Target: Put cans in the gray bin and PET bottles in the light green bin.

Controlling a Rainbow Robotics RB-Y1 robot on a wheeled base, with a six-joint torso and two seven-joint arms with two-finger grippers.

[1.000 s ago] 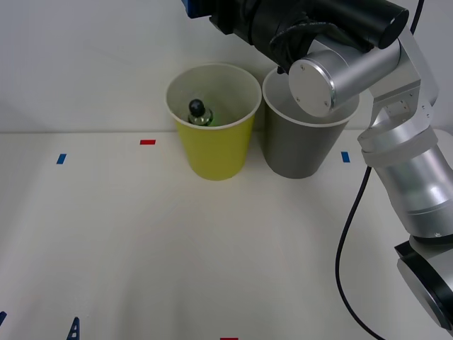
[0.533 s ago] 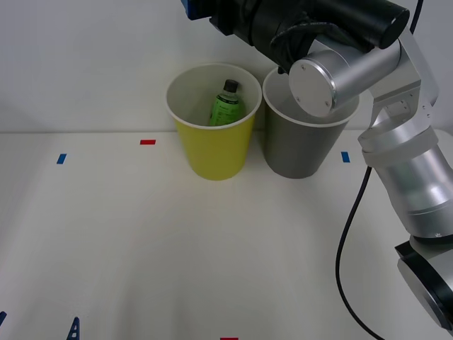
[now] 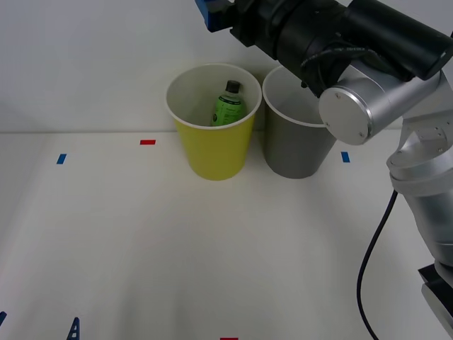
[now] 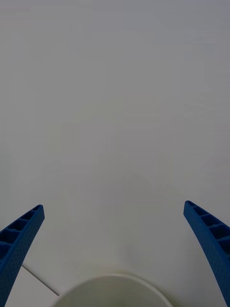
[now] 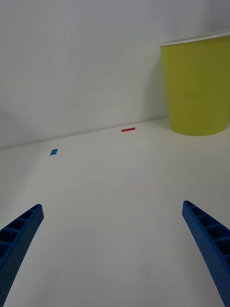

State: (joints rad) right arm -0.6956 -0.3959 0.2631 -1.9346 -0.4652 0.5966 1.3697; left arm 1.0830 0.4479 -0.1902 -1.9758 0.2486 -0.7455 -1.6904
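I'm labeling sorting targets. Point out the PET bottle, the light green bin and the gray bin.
PET bottle [image 3: 228, 110], front view, on its green label.
Light green bin [image 3: 216, 152], front view, on its outer wall.
Gray bin [image 3: 297, 149], front view, on its outer wall.

The green bin [image 3: 212, 145] and the gray bin [image 3: 296, 149] look like matt paper or thin plastic with smooth white rims, and the bottle [image 3: 228, 106] inside the green bin has a glossy green label and a dull black cap. The right arm [image 3: 368, 106] has brushed silvery metal shells and black matt joints, with a black rubbery cable [image 3: 371, 241] hanging from it. The surface [image 3: 177, 248] is smooth, matt white, and the ribbed blue fingers [image 5: 211, 244] look like matt plastic.
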